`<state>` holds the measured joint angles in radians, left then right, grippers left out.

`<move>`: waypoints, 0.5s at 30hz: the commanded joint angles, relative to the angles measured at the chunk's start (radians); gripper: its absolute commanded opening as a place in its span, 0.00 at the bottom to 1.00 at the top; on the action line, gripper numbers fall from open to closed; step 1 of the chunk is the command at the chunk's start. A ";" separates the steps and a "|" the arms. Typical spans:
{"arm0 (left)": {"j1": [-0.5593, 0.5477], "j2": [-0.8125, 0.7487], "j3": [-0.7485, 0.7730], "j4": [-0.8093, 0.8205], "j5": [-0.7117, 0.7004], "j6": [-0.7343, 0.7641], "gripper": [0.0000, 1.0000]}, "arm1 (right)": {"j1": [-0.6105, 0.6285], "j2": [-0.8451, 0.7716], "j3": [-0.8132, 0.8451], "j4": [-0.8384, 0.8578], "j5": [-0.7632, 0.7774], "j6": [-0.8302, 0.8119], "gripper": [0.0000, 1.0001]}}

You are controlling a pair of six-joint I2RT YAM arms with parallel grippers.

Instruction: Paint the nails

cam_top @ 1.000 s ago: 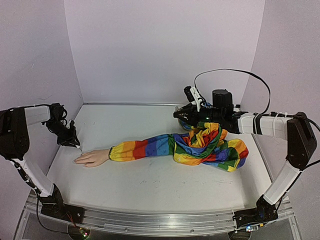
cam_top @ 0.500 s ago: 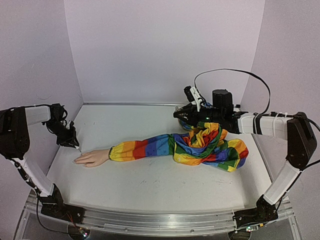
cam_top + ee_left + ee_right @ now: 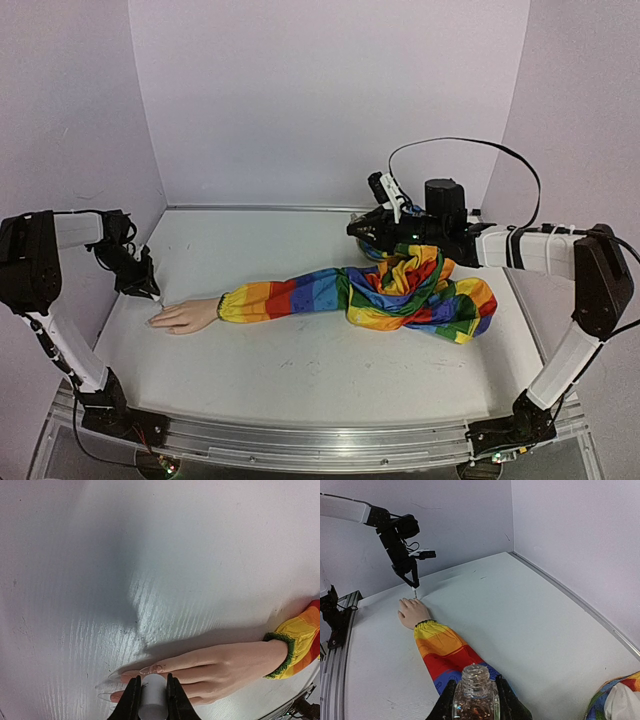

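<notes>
The pale mannequin hand lies palm down at the left end of the rainbow-striped sleeve. My left gripper is shut on a small white brush handle and hovers just over the fingertips. In the left wrist view the long nails show just beyond the handle, and one carries faint specks. My right gripper is at the back right, shut on a small clear glass bottle with an open neck and glittery contents. In the right wrist view the hand lies far off.
The bunched end of the sleeve lies under the right arm. The left wall stands close to the left arm. A metal rail runs along the table's near edge.
The left wrist has shifted very slightly over the fingertips. The right arm, the bottle and the sleeve have not moved.
</notes>
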<state>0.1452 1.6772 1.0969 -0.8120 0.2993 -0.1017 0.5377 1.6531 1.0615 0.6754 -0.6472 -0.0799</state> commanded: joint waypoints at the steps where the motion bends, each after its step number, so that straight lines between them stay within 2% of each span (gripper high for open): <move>1: 0.004 -0.006 0.007 -0.012 0.025 0.018 0.00 | -0.004 -0.001 0.049 0.040 -0.032 -0.008 0.00; 15: 0.004 -0.040 -0.013 -0.026 -0.011 0.013 0.00 | -0.004 -0.003 0.049 0.038 -0.037 -0.006 0.00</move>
<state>0.1452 1.6768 1.0843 -0.8223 0.3042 -0.1017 0.5377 1.6531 1.0615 0.6731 -0.6506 -0.0799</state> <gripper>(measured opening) 0.150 0.223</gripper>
